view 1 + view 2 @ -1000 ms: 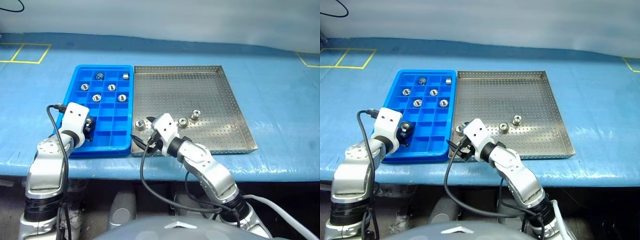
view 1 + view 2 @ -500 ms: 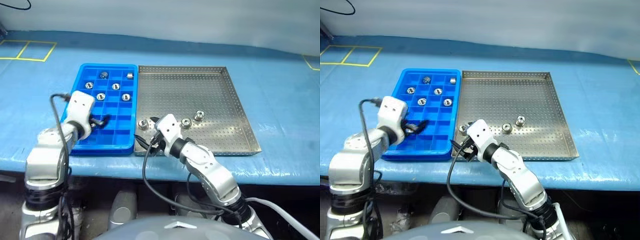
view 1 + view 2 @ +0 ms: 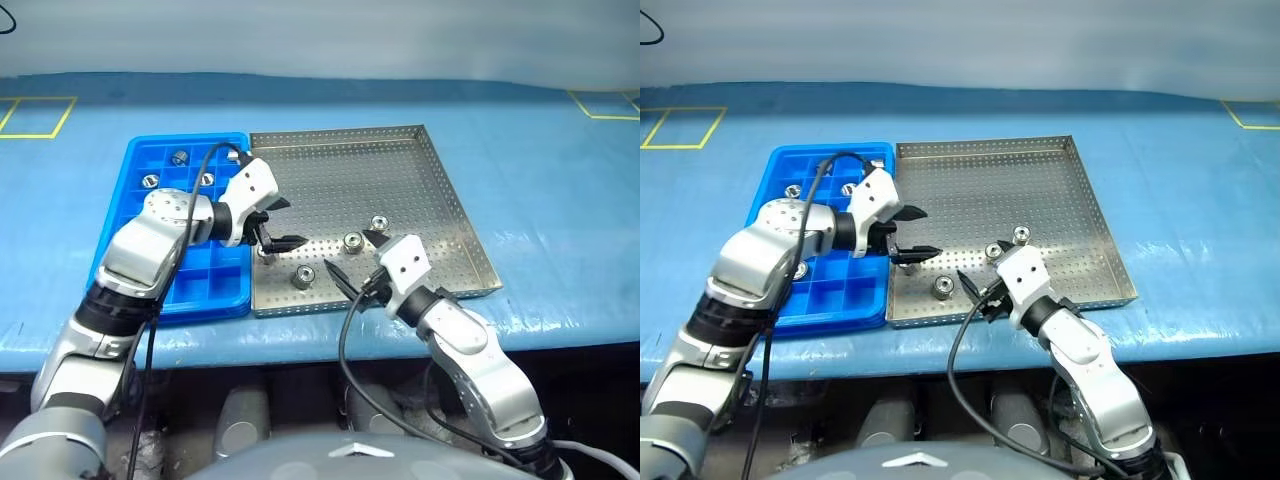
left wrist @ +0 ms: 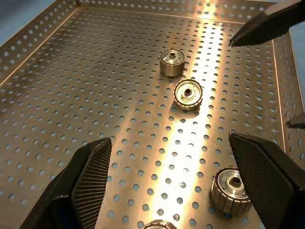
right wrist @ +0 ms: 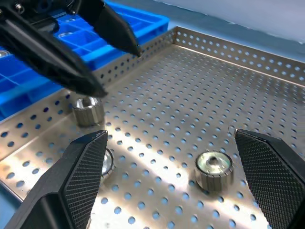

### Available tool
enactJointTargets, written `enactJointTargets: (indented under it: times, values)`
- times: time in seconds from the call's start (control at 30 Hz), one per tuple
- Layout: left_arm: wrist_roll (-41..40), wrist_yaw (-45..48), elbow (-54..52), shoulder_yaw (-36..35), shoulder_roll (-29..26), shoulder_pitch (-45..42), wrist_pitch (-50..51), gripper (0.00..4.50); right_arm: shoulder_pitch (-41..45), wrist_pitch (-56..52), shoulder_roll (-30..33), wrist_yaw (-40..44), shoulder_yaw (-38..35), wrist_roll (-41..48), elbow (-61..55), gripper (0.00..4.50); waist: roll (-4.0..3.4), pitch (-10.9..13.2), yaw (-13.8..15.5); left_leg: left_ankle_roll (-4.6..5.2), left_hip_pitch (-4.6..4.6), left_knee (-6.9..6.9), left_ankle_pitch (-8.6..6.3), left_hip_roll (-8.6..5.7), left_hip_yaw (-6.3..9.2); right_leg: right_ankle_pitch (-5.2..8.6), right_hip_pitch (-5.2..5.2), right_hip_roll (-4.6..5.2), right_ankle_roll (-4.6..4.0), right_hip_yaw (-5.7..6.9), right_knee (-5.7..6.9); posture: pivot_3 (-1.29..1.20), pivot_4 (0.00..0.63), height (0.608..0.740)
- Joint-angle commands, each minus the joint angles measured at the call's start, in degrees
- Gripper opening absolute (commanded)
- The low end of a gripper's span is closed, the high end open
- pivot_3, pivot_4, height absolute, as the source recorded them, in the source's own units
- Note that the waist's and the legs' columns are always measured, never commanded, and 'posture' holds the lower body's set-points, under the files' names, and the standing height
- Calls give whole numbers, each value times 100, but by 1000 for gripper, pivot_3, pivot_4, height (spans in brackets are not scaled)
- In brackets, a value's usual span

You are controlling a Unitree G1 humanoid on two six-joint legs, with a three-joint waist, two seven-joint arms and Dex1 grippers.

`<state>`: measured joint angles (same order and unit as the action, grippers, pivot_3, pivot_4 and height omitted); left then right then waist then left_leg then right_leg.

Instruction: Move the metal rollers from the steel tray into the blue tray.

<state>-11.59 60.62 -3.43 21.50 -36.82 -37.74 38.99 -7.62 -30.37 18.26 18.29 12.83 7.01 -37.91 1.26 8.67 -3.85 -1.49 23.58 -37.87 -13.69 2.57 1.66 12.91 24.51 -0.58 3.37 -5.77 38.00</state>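
Lower centre: right gripper, fingers wide, empty. Mid-left: left gripper, fingers wide, above 1 of 4 metal rollers in the steel tray. We risk the arms colliding. Upper left: blue tray.

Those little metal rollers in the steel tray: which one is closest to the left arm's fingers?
The roller by the steel tray's left rim, next to the blue tray; the left arm's open fingers hover right over it. The others lie farther right.

Steel tray far half: bare perforated floor, open to reach.
Near half: four metal rollers scattered, gaps between.
Left gripper: spread over near-left roller.
Right gripper: spread at near rim.
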Motion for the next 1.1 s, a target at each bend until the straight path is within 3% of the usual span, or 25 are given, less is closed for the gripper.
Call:
enactJointTargets:
  times: [0.03, 0.37, 0.63, 0.73, 0.93, 1.1]
  values:
    - [421, 728, 683, 584, 6, -509, -739, 4295, -124, 47, -49, -68, -63, 44, -369, 4500, 0, 0, -15, 0, 0, -3, 0, 0, 0, 1, 0, 0, -2, 0, 0, -89, 150, 740]
    - [1352, 2216, 2060, 1717, 422, -1296, -2148, 4295, -362, 97, -120, -143, 73, 11, -403, 4500, 0, 0, -128, 3, 2, -8, -1, -1, -12, 2, 3, -2, -3, -16, 0, -137, 150, 740]
    - [1827, 2764, 2595, 1957, 696, -1475, -2638, 4295, -403, 149, -263, -338, 204, -153, -344, 4500, 0, 0, -242, 6, 2, -9, -3, -1, -16, 3, 4, -2, -3, -21, 1, -163, 150, 740]
    - [1990, 2853, 2730, 1978, 774, -1505, -2736, 3677, -390, 163, -309, -401, 231, -213, -308, 4500, 0, 0, -294, 6, 2, -10, -3, -1, -15, 2, 3, -2, -2, -21, 1, -165, 150, 740]
    - [2089, 2823, 2896, 1794, 904, -1540, -2791, 1733, -345, 155, -357, -427, 251, -266, -274, 4500, 0, 0, -358, 7, 2, -9, -3, -1, -15, 2, 3, -3, -1, -22, 1, -165, 150, 740]
    - [1804, 2323, 2884, 1156, 986, -1556, -2503, 1716, -185, 217, -242, -235, 382, -256, -282, 4500, 0, 0, -368, 7, 4, -14, -3, -1, -14, 0, 3, -2, 2, -22, 3, -154, 150, 740]
